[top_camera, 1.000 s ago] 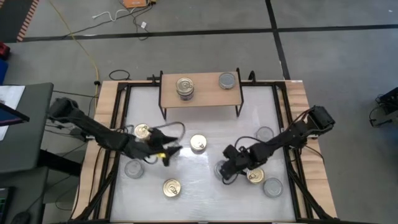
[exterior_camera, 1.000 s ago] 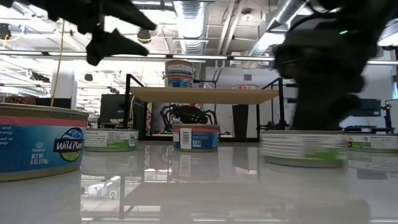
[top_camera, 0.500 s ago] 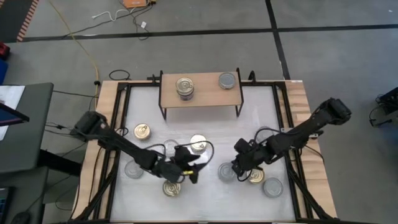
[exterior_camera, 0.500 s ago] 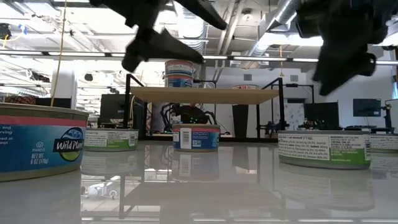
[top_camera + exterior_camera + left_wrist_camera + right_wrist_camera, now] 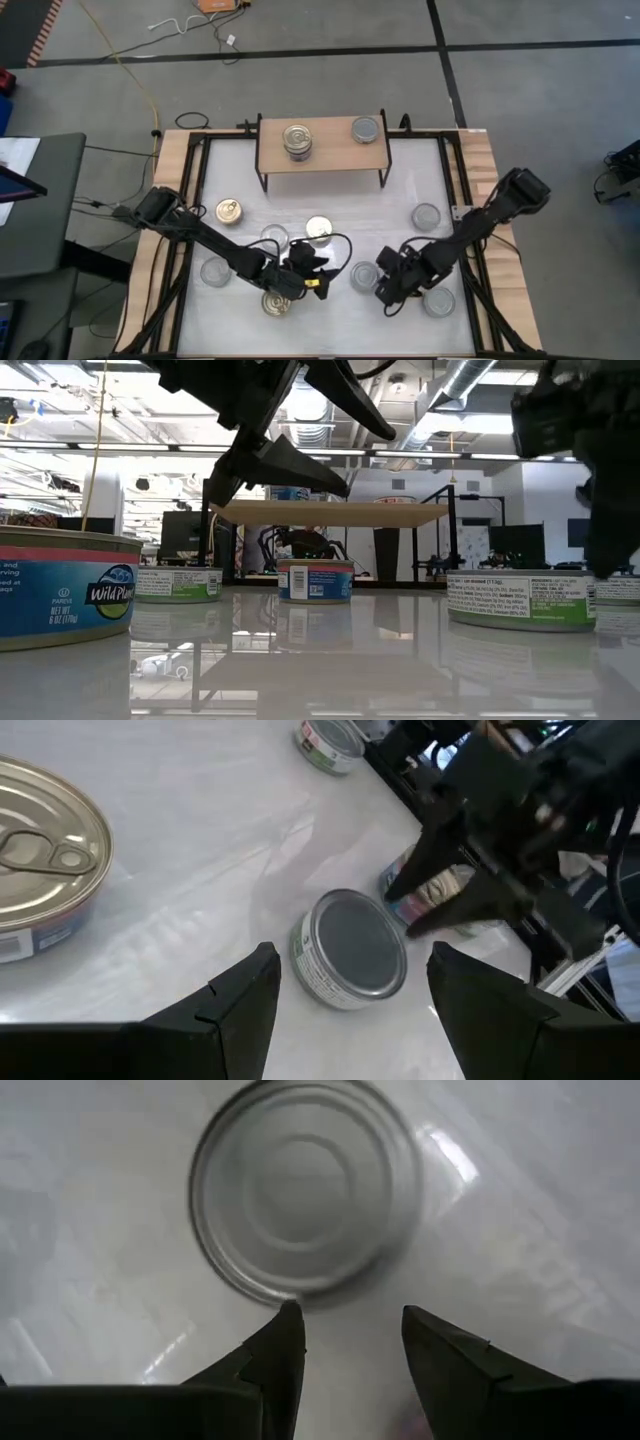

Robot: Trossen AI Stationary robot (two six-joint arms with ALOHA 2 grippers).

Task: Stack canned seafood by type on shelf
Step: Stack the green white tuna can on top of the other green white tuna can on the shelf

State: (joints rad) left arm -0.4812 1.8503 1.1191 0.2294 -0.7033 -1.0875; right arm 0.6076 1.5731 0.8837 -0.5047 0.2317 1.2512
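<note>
**Both arms low over the near cans, fingers spread and empty**

Your left gripper sits near the middle of the table's near half, reaching in from the left, with its fingers spread wide and nothing between them. Ahead of it in the left wrist view lies a silver-lidded can, the one at from above, on the bare white table. It stands between the two grippers. A gold pull-tab can lies just beside the left arm on its far side and shows at in the wrist view.

Your right gripper comes in from the right, just right of that silver can. Its fingers are parted and hold nothing; the right wrist view looks down on a plain silver lid just beyond the tips, not between them.

On the shelf, at the far side of the table, a gold-lidded stack stands left of centre and a single grey-lidded can stands toward the right end.

The other cans are loose on the table: gold lids at and, silver lids at and.

In the low view a can looms at the left and another stands at the right.
</note>
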